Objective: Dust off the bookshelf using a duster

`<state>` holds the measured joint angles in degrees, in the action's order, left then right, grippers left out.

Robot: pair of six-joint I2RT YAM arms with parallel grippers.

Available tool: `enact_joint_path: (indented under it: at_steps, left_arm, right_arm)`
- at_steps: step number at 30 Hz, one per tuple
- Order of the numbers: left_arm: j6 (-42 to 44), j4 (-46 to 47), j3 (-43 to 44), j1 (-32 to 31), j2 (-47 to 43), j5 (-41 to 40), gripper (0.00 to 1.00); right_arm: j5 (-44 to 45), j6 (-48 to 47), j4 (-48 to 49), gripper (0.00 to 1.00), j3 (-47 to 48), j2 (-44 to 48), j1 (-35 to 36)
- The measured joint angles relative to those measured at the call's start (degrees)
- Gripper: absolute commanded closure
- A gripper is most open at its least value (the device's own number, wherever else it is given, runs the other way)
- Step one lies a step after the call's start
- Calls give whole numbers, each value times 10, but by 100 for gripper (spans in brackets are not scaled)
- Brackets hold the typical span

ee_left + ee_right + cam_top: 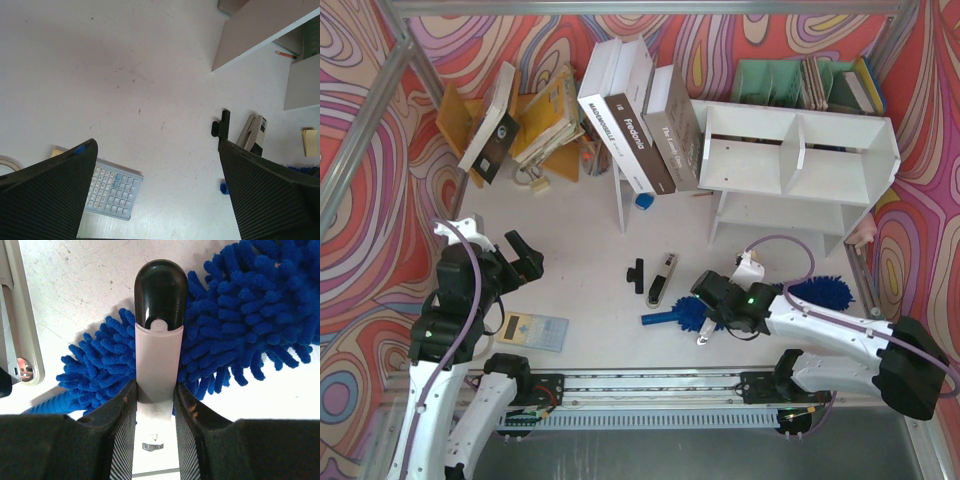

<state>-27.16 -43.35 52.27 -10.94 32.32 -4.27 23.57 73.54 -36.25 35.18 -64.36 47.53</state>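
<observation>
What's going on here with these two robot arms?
The right gripper is down on the blue fluffy duster, which lies on the table in front of the white bookshelf. It is closed on a slim white piece with a black tip. The left gripper hangs open beside a calculator, idle. No dusting has begun yet.
</observation>
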Motion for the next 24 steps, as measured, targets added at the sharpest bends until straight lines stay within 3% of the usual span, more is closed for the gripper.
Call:
enact_joint_path:
  at_steps: [24]
  left_arm:
    - [0, 0, 0, 0, 0, 0, 2]
  right_arm:
    - [24, -1, -25, 74, 63, 22, 0]
